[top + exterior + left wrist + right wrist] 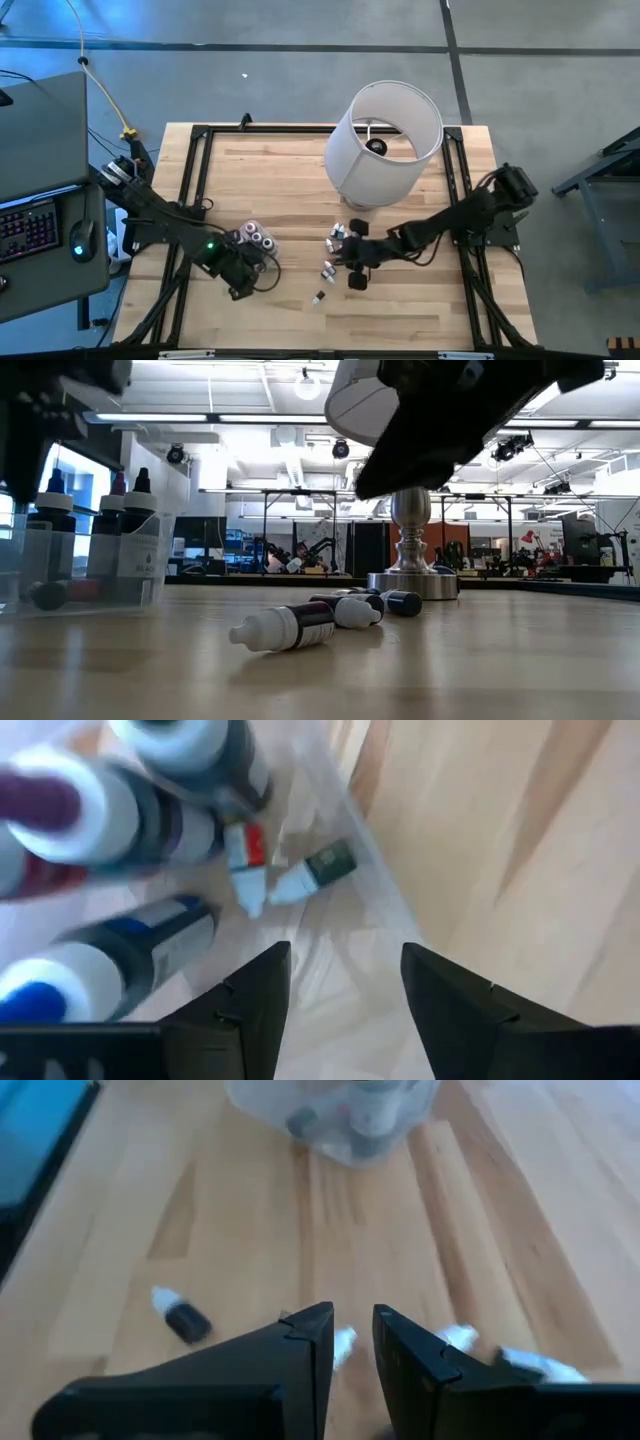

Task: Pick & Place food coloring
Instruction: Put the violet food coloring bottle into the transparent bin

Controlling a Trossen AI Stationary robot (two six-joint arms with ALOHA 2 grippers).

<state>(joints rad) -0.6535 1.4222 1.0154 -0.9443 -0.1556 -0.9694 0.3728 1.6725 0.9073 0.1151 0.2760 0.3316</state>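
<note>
- Food coloring bottles lie in two groups: several sit inside the clear tub [255, 238] on the left of the worktop [300, 180], and the others lie loose right of centre, in front of the lamp [383, 143].
- Loose bottles, counted from the overhead view: a cluster of roughly five to six [336, 238] beside the right end effector [357, 268], plus one stray bottle [319, 297] lying alone nearer the front edge. The low view shows four on their sides, the nearest one [285, 628] apart from the rest.
- In the tub, the left wrist view shows about four upright bottles [150, 820] and two small ones lying flat [320, 870]; the exact total is hard to fix.
- The left end effector [345, 980] hovers over the tub with its fingers spread and nothing between them.
- The right end effector [350, 1342] sits low over the loose cluster, fingers nearly together and apparently empty, with a white tip just beyond them.
- To do this pick well, I judge it should open wider, centre on one bottle across its narrow body, and close gently, since these round bottles would likely roll.
</note>
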